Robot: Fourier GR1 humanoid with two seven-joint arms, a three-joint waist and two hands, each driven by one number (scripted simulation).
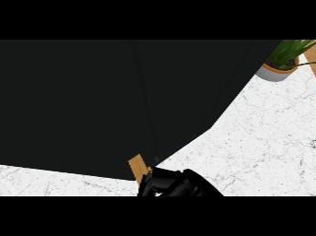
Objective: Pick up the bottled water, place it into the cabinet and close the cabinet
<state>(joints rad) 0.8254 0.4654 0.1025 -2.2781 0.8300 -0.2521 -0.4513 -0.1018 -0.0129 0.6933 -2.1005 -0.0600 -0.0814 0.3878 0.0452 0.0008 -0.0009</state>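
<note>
A white marble bench [269, 138] lies under the big dark cabinet [85, 106]. One hand [177, 184], perhaps the right, touches its door's wooden handle; fingers unreadable. The bottle is unseen, presumably inside. Push steadily until shut.

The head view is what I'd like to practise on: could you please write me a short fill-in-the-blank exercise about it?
1. The large cabinet that fills most of the view is ____ in colour.
2. The potted plant stands at the upper ____ of the view.
3. The counter has a white ____ pattern.
4. The one black hand in view shows at the ____ edge.

Missing words: black; right; marble; lower
</note>
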